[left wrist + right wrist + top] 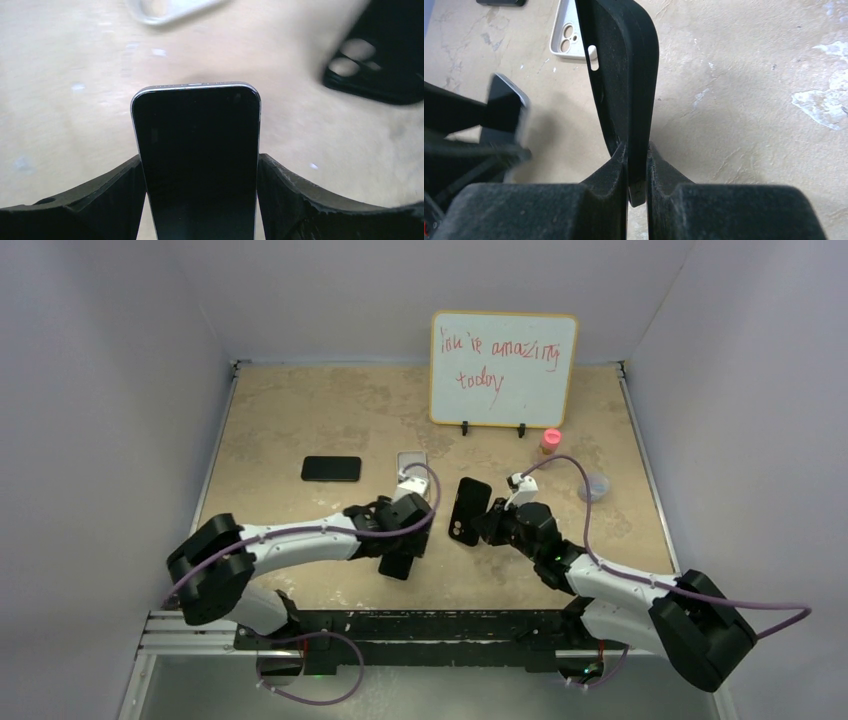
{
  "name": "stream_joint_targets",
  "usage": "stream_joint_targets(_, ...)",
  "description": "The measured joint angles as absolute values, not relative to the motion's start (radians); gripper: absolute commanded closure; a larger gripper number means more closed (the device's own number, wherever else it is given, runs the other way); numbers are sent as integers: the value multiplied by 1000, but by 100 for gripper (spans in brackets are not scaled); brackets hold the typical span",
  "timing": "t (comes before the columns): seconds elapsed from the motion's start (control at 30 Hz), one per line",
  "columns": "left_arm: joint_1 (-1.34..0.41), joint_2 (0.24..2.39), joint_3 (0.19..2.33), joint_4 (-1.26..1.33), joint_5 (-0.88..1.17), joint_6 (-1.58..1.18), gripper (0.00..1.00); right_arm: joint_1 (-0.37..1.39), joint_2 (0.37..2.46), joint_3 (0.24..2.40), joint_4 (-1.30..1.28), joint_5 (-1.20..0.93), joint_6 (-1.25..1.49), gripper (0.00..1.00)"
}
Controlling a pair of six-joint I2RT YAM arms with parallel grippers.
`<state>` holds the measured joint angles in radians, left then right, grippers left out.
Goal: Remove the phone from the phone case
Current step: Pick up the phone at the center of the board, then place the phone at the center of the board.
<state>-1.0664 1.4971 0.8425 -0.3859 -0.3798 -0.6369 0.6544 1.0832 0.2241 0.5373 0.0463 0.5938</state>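
Separation looks complete: the left hand (pixel 198 172) grips the bare phone (pixel 197 145) by its edges, lower centre of the overhead frame, while the right hand (pixel 636 165) pinches a wall of the empty black phone case (pixel 624 75) just beside it. Only setting both down on the tabletop (pixel 300 420) seems left.

A whiteboard (pixel 504 368) with red handwriting stands on the table (pixel 300 410), well beyond the right gripper (pixel 488 524). A pink-capped bottle (pixel 550 442) sits beyond that gripper, to its right. A clear cup (pixel 595 486) is nearer on the same side. A white case (pixel 410 462) lies just beyond the left gripper (pixel 400 548), and a black phone (pixel 331 469) lies beyond it to the left.
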Motion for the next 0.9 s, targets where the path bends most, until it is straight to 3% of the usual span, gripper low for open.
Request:
stream_joint_targets(0.3, -772, 1312, 741, -436, -383, -837, 91, 654, 1037, 218, 510, 100, 579, 100)
stream_joint_targets(0.9, -280, 1485, 778, -471, -287, -1180, 88, 654, 962, 200, 501, 113, 553, 100)
